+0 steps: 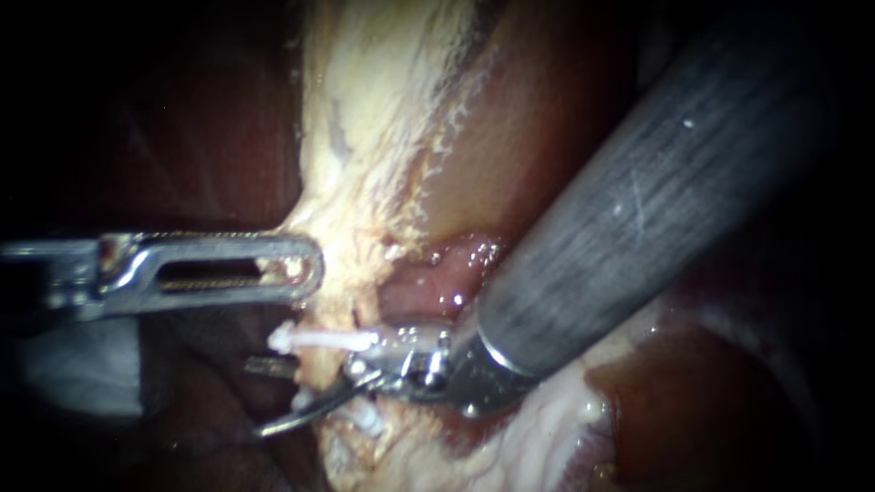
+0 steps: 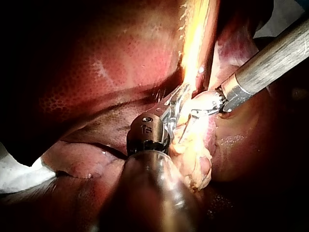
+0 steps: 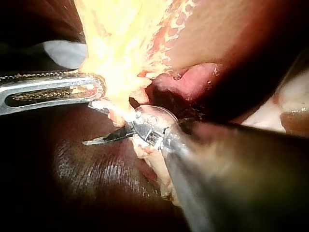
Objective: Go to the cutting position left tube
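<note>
A pale yellow strand of tissue runs down the middle of the endoscope view. It carries a white clip and, lower down, a second white clip. My left instrument comes in flat from the left, its slotted jaws shut on the strand's edge above the upper clip. My right instrument comes in from the upper right on a thick grey shaft. Its thin curved blades are open, one on each side of the strand between the two clips. The right wrist view shows the lower blade reaching past the tissue.
Dark red liver surrounds the strand. A moist pink pocket lies just right of the strand, above the right instrument's wrist. White gauze sits at the left under the left instrument. The right shaft hides much of the right side.
</note>
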Tool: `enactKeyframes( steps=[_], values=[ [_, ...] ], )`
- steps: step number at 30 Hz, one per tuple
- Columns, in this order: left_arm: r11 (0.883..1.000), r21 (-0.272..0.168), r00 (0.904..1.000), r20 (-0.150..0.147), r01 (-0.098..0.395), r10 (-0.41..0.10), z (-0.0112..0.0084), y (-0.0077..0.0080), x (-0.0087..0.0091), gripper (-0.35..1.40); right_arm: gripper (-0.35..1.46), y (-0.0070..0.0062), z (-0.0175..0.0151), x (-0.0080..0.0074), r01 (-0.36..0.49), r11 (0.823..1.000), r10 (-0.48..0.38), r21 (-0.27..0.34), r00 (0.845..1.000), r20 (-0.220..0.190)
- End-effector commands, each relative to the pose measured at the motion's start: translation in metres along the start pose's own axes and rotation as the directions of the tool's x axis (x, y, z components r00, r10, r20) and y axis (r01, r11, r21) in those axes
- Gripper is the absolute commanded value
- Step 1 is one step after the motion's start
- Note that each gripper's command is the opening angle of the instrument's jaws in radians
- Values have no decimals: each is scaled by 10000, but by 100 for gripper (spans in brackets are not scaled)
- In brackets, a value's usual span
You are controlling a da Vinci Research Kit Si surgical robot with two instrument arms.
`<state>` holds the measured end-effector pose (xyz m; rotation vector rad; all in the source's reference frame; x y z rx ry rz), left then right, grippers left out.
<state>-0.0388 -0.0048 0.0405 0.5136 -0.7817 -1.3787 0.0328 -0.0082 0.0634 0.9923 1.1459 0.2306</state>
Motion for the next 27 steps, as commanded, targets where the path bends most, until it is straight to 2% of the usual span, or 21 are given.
enactKeyframes(
  steps=[1, 27],
  values=[
    [10000, -8, 10000, 3, 1, -1, 0, 0, 0, -35, 126, 2, -1, -1, -60, 10000, 60, 15, 10000, 11],
    [10000, -18, 10000, 11, 6, -6, 0, -1, 1, -35, 126, 5, -3, -3, -114, 9999, 114, 16, 9999, 12]
  ],
)
